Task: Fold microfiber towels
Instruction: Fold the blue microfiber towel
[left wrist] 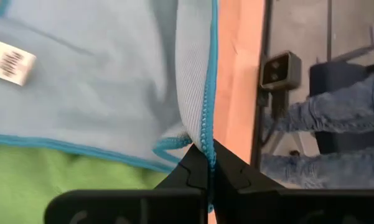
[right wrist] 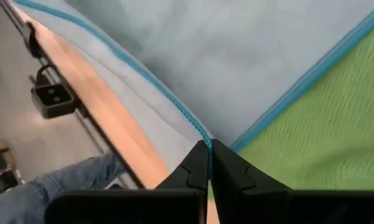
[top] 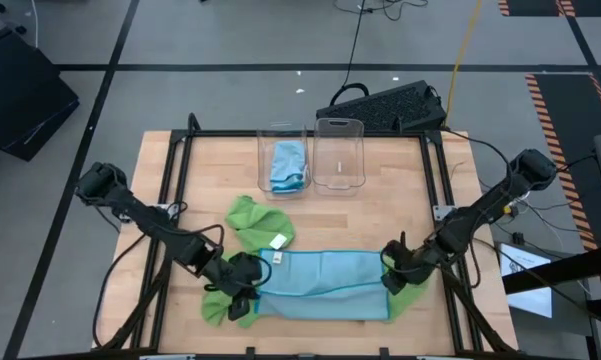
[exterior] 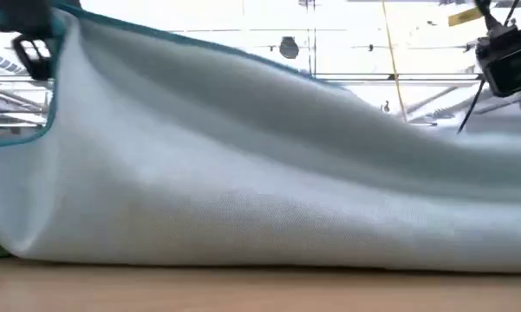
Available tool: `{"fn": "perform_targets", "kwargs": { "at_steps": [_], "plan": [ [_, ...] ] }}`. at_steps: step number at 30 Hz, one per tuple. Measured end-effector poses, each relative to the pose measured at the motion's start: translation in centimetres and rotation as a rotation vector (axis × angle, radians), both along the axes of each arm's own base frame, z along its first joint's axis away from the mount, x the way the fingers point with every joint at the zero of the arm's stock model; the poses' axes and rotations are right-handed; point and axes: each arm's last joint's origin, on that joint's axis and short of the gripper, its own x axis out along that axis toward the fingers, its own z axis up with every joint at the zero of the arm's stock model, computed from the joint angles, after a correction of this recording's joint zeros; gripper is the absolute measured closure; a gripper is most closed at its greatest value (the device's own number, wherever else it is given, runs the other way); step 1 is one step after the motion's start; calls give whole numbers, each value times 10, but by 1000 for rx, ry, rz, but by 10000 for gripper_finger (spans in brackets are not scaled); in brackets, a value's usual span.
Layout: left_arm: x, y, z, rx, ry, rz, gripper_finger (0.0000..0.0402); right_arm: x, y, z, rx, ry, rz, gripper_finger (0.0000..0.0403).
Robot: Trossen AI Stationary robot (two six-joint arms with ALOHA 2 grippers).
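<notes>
The left claw (left wrist: 208, 167) is clenched on the stitched hem of the light blue towel (top: 320, 283) at its left end, and the right claw (right wrist: 209, 157) is clenched on the same hem at the right end; in both wrist views the fingertips meet with only the teal edge between them. The towel lies across the near part of the tabletop (top: 400, 190), partly folded into a band, with the gripped edge raised, as the low view shows it billowing above the wood. To complete the fold well, both claws should travel together at equal height and equal pace, keeping the hem taut between them, so that the carried edge lands parallel to the opposite edge without a wrinkle. The towel's long axis runs left to right, from one claw to the other, parallel to the near edge of the tabletop. Green towels (top: 261, 222) lie beneath and beside it. Another blue towel (top: 287, 165) sits in the left clear bin (top: 282, 132) at the far side.
</notes>
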Motion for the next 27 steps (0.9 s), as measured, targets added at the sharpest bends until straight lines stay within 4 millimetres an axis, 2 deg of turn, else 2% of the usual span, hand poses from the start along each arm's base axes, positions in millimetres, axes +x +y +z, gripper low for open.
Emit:
{"fn": "perform_targets", "kwargs": {
  "at_steps": [7, 12, 16, 27],
  "plan": [
    [3, 7, -1, 31, 0, 8, 399, 6, -11, 1, -32, -14, -13, 401],
    [0, 17, -7, 107, 72, 40, 399, -3, -24, 3, -73, 56, -14, 401],
    [0, 24, -9, 147, 102, 66, 399, -5, -32, 6, -109, 42, 11, 401],
    [1, 27, -10, 201, 84, 75, 398, -1, -45, 5, -154, 23, -48, 401]
  ]
}}
